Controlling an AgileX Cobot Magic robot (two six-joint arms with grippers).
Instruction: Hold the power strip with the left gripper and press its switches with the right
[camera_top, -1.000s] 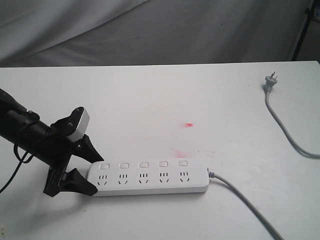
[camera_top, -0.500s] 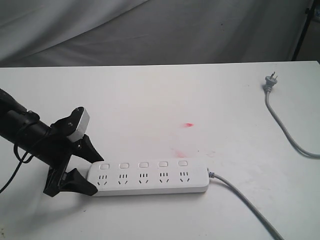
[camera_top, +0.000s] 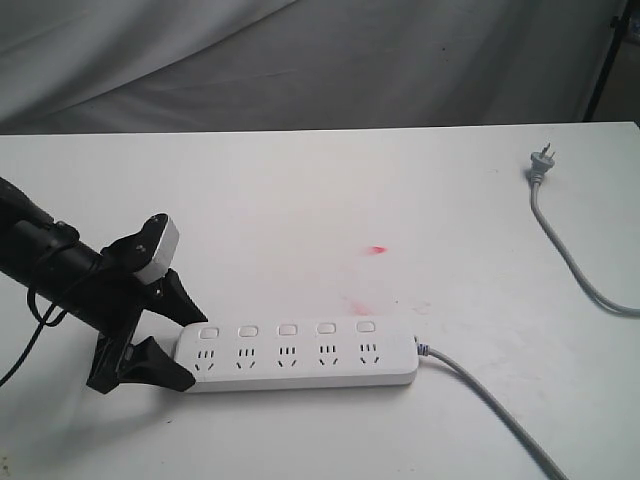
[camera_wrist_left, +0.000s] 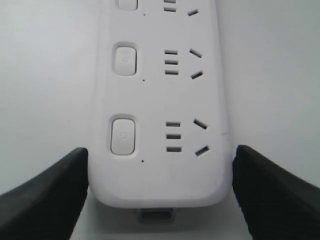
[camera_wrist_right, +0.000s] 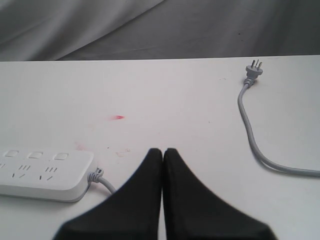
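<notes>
Exterior view shows the white power strip lying flat on the counter, its cable-free end clamped between the two fingers of the left gripper, while the right gripper, fingers pressed together and holding nothing, sits apart from the strip's cabled end.

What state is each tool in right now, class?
Left tool: fingers straddle the power strip end; whether they grip it cannot be told.
Right tool: closed, holding nothing.
</notes>
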